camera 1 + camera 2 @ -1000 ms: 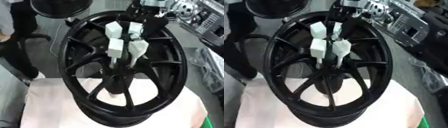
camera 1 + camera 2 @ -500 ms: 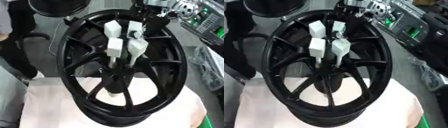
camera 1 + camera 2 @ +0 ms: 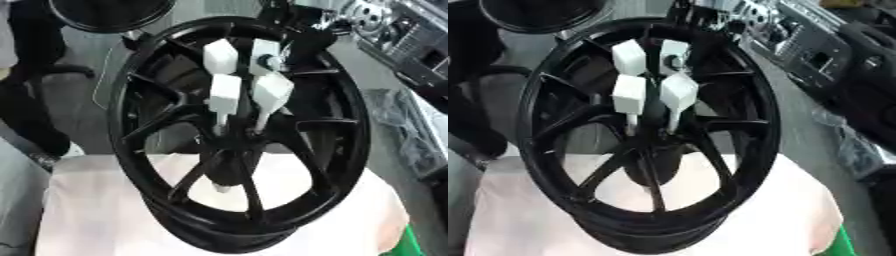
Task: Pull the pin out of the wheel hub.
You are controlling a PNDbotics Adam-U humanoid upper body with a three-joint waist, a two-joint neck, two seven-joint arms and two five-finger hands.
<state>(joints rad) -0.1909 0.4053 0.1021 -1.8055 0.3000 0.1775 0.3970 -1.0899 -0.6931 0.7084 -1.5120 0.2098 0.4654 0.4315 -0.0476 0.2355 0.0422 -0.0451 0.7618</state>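
A black spoked wheel [image 3: 236, 135] stands tilted on its rim on a pale cloth-covered table [image 3: 96, 210], its hub [image 3: 229, 150] facing the camera. The robot's right hand [image 3: 249, 85], black, reaches in from the upper right over the face of the wheel, its fingers [image 3: 226, 92] pointing left at the back right one of four white block-headed pegs standing in the wheel. The fingertips are at that peg's white block, behind the hub centre, but whether they hold the pin cannot be told. A small pale piece [image 3: 222, 187] shows just below the hub, between two lower spokes; it may be the pin's far end, though that is a guess. If so, the pin's long axis runs up through the hub from that pale tip, and a pull would need to follow that line back up. The left hand shows in neither view, leaving the right as the only hand near the hub
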